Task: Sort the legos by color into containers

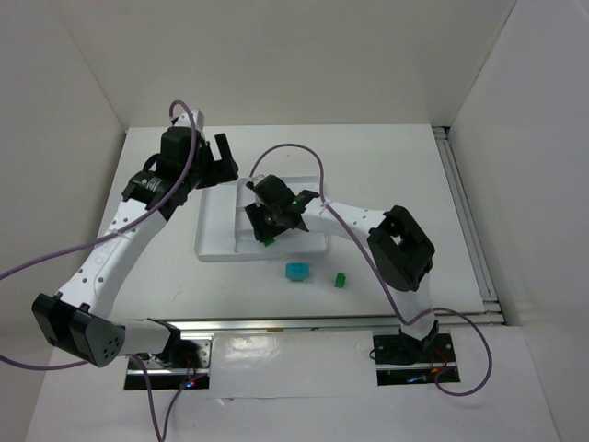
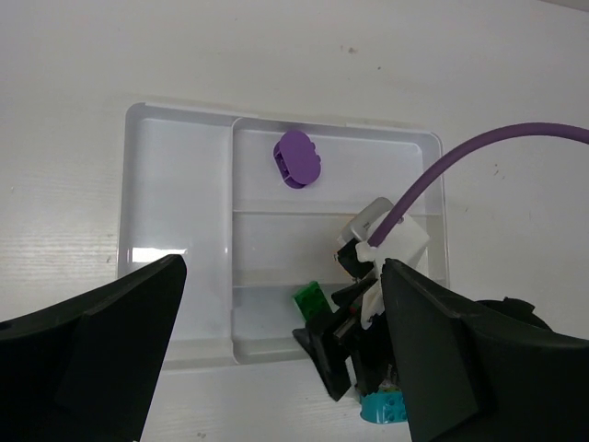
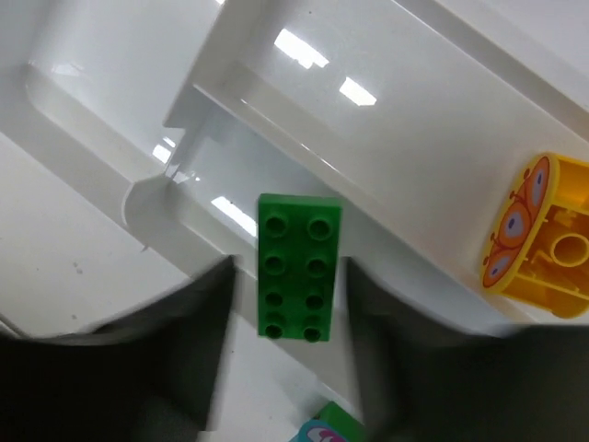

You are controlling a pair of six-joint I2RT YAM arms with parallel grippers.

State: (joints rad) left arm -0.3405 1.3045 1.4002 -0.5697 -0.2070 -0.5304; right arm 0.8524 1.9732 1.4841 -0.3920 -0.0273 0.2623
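A white table (image 1: 386, 157) stands boxed in by plain white panels: a back wall (image 1: 294, 55), a left wall (image 1: 46, 138) and a right wall (image 1: 543, 138). A metal rail (image 1: 467, 221) runs along the table's right edge, and a second rail (image 1: 304, 322) along its near edge. The light is bright and even.

Bright glare, seemingly motion-blurred foreground.
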